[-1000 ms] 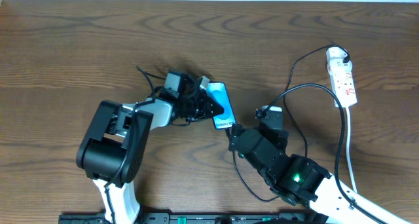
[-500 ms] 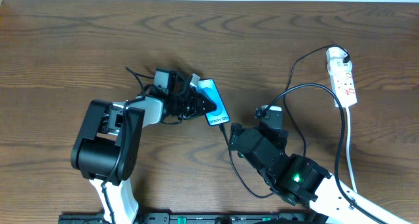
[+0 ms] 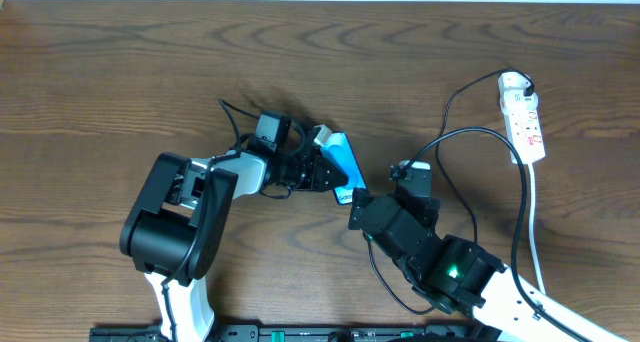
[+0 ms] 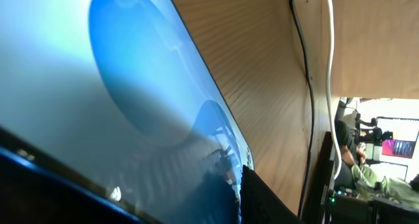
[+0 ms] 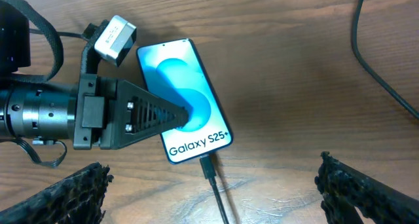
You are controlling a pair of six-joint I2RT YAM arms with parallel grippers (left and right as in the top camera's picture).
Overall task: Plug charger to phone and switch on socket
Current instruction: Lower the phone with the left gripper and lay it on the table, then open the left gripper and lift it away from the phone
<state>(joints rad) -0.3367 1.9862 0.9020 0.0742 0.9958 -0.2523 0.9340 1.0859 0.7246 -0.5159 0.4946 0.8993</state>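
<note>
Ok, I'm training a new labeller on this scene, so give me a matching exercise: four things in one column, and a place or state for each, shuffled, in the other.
Things:
1. phone
2. socket
3. right tool
4. charger tip

Place or state:
A. open wide, holding nothing
B. white, far right in the overhead view
C. at the phone's bottom edge
D. screen lit, gripped by the left tool

Pairs: 1-D, 2-B, 3-A, 4-C

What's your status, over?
Left pincer clamps phone, right pincer open. Charger tip at phone's bottom edge, seating unclear. Socket far right, untouched.
</note>
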